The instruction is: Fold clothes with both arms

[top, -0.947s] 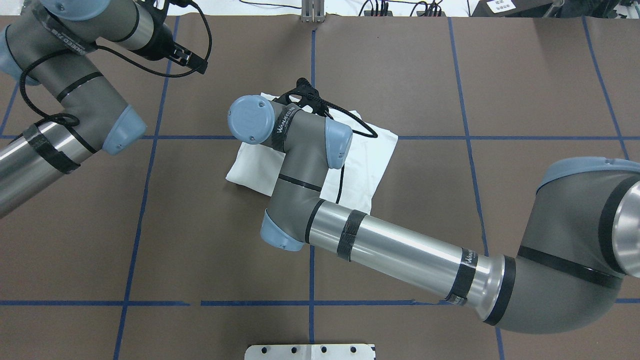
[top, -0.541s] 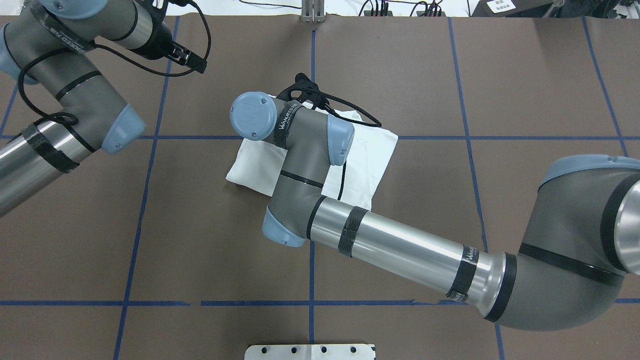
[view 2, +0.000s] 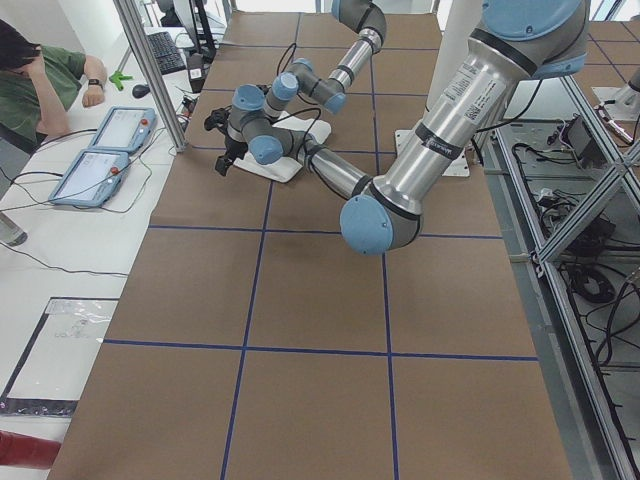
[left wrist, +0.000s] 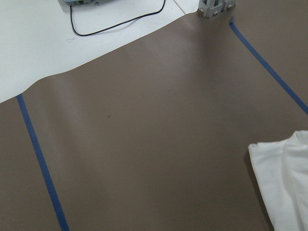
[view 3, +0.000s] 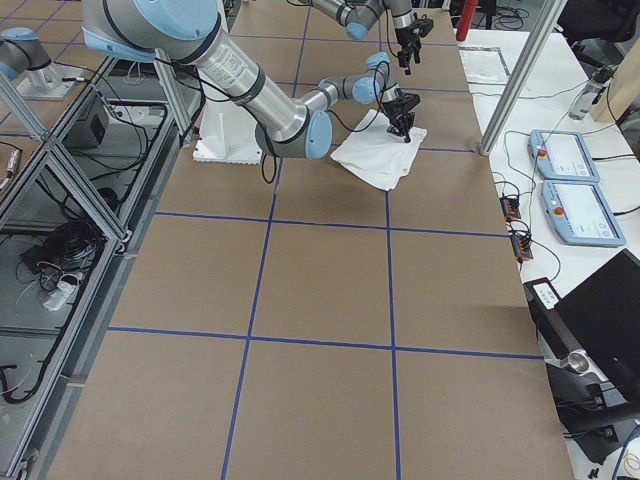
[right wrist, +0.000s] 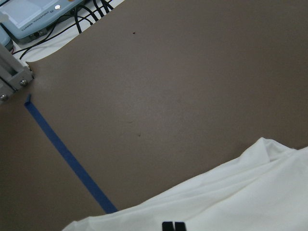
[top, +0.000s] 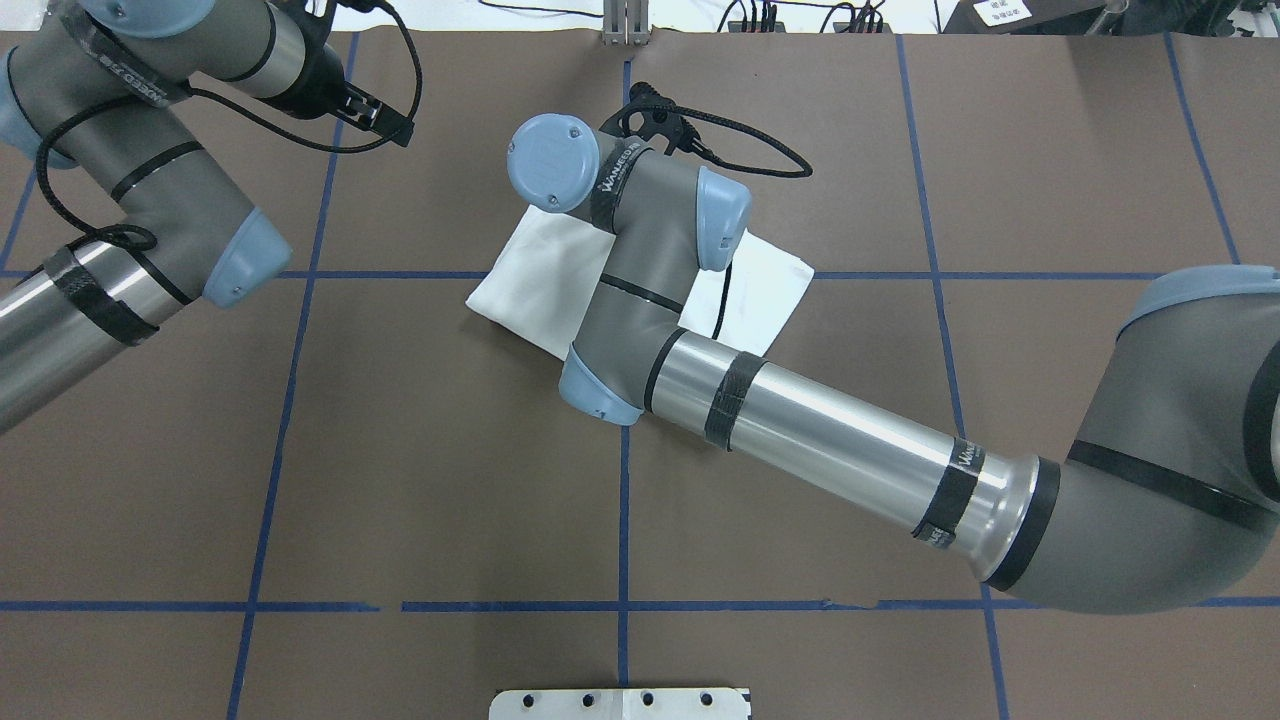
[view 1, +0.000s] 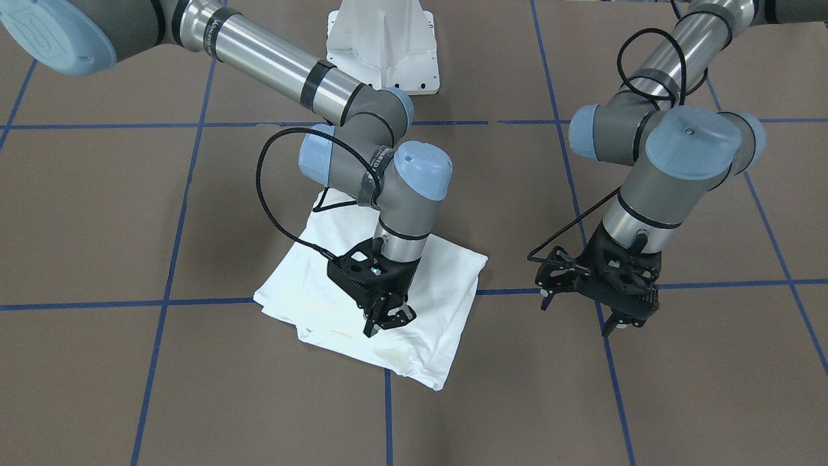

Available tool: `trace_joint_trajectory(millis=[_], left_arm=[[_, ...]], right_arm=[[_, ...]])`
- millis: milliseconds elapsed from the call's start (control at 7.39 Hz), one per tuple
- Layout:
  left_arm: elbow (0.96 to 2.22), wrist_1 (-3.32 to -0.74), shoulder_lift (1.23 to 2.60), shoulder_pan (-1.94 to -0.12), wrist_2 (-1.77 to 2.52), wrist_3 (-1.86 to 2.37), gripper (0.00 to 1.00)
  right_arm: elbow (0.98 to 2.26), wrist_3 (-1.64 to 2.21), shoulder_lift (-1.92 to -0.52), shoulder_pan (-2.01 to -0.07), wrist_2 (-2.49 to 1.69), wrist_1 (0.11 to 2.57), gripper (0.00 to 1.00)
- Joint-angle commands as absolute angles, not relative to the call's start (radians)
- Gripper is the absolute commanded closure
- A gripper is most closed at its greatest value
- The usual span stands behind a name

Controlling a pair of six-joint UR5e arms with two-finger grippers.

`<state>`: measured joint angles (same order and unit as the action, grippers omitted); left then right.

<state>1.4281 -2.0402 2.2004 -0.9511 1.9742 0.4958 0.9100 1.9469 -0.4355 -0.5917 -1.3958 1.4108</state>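
The white shirt [view 1: 446, 285] lies folded into a rough rectangle on the brown table near its middle; it also shows in the overhead view [top: 540, 270] and the right wrist view [right wrist: 240, 192], where the black tips of my right gripper's fingers show at the bottom edge. My right gripper [view 1: 389, 321] points down onto the shirt's far part, its fingers close together and tips on the cloth. My left gripper [view 1: 616, 327] hangs open and empty above bare table beside the shirt; the overhead view shows it at the far left [top: 395, 128]. The left wrist view catches one shirt corner [left wrist: 288, 183].
The white pedestal base [view 1: 381, 45] stands at the robot's side of the table. Blue tape lines [top: 290, 400] mark a grid on the brown cover. An aluminium post [top: 625, 20] stands at the far edge. Two tablets [view 2: 100, 150] and a seated person [view 2: 30, 70] are beyond it.
My right arm has moved away from the robot and slightly to the right, and the shirt has shifted that way with it. The left arm has stayed still.
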Motion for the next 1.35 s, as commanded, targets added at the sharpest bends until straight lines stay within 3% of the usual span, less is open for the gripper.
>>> trace_joint_trajectory(millis=[0, 135, 541, 676, 947, 1217], left_arm=[[1.428, -2.04, 2.198, -0.951, 1.974, 0.497, 0.0], [1.428, -2.04, 2.198, -0.951, 1.974, 0.497, 0.0], [1.498, -2.023, 2.18, -0.951, 1.976, 0.503, 0.0], [1.55, -2.022, 2.131, -0.953, 2.02, 0.499, 0.0], [1.703, -1.944, 2.004, -1.005, 2.052, 0.441, 0.0], [1.775, -1.756, 1.944, -1.157, 2.116, 0.121, 0.0]], right_arm=[[0.899, 1.876, -0.436, -0.598, -1.391, 1.404, 0.3], [0.914, 1.793, -0.43, -0.603, -1.394, 1.402, 0.0], [1.047, 1.532, -0.448, -0.722, -1.67, 1.489, 0.0], [1.146, 1.382, -0.492, -0.78, -1.78, 1.588, 0.0], [1.511, 1.037, -0.762, -0.93, -1.964, 1.734, 0.0], [1.769, 0.599, -1.025, -1.128, -2.086, 1.866, 0.0]])
